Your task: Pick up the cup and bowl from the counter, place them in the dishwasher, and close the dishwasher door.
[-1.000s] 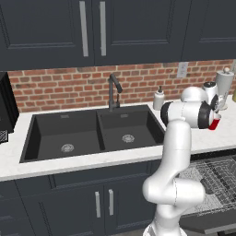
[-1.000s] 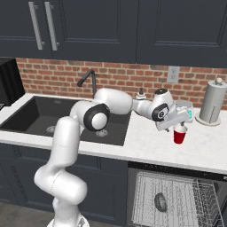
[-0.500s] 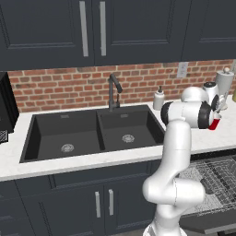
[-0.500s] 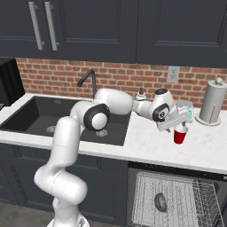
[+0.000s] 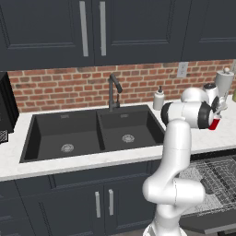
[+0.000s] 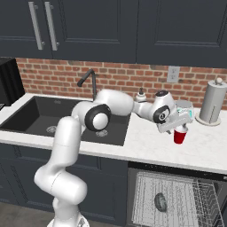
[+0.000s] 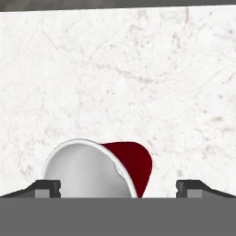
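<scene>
Gripper tilted and shifted slightly down toward the cup since earlier frame: gripper (image 7: 118, 188) hovers over red cup (image 7: 103, 168) on white counter (image 7: 138, 69), jaws spread wide, holding nothing.

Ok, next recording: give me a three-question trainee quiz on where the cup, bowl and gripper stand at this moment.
1. True or false: the gripper has closed on the cup.
2. Where is the bowl? A) on the counter B) in the dishwasher rack C) in the sink
3. What tall thing stands on the counter near the wall, beyond the cup?

Key:
1. False: the fingers stand wide apart, either side of the cup.
2. B
3. The paper towel roll.
</scene>
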